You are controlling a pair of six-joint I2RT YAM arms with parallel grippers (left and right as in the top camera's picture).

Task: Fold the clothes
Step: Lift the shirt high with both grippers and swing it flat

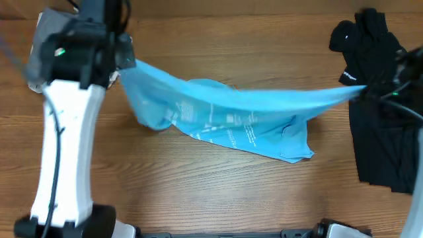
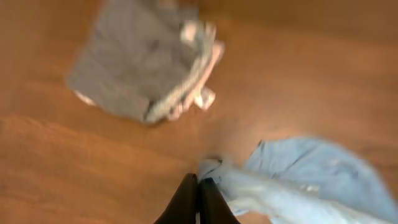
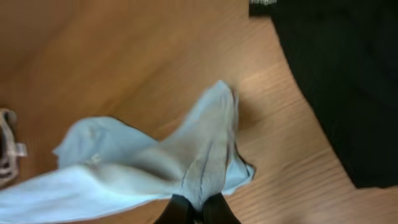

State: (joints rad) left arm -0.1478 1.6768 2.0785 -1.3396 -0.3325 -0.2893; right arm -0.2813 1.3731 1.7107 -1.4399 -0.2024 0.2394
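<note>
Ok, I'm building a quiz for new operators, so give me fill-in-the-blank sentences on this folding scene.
1. The stretched-out T-shirt is light ____ in colour.
2. The left gripper and the right gripper are each ____ on the T-shirt.
3. The black garment lies at the robot's ____ side of the table.
Missing words: blue; shut; right.
</note>
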